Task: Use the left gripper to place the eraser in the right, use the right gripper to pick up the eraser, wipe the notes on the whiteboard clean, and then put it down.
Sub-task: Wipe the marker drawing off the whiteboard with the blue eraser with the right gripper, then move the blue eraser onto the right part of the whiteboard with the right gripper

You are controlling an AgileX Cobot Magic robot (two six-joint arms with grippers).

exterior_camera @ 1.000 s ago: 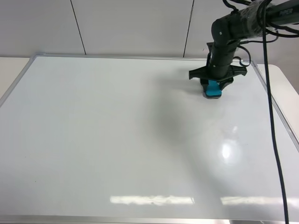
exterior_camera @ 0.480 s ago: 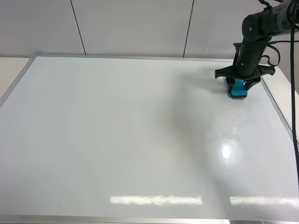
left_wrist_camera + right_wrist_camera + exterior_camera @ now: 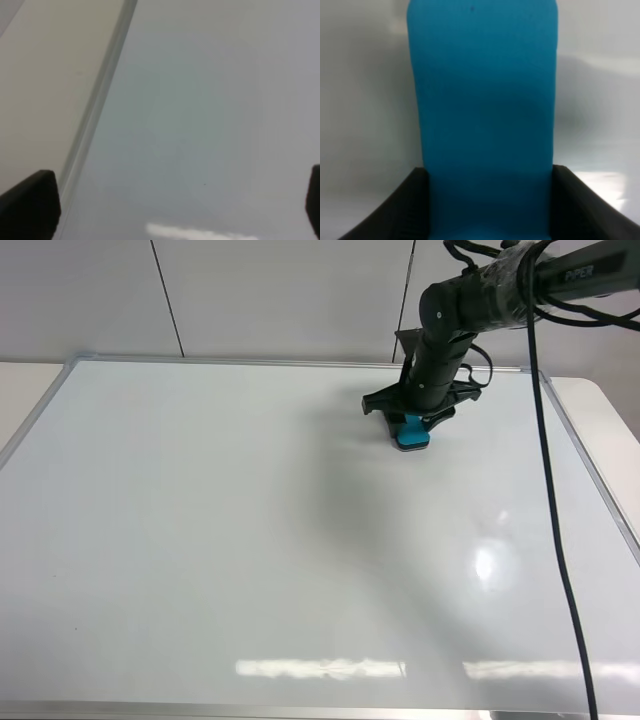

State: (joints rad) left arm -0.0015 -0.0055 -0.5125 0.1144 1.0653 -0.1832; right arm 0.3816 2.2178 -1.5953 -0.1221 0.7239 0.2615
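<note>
right gripper [image 3: 410, 428] has its fingers clenched on the eraser's [image 3: 411, 431] long sides, pad down on the whiteboard [image 3: 200, 540], far edge. looks light, stiff enough; side grip seems right. left fingers released, empty.

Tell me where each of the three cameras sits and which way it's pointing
Exterior high: mounted above, looking down on the whiteboard; shows the right arm and right hand gripping the eraser.
Left wrist: looks along the board's framed edge; open left hand fingertips show.
Right wrist: close on the eraser between its fingers.
Shared: exterior and right wrist both see the eraser.
</note>
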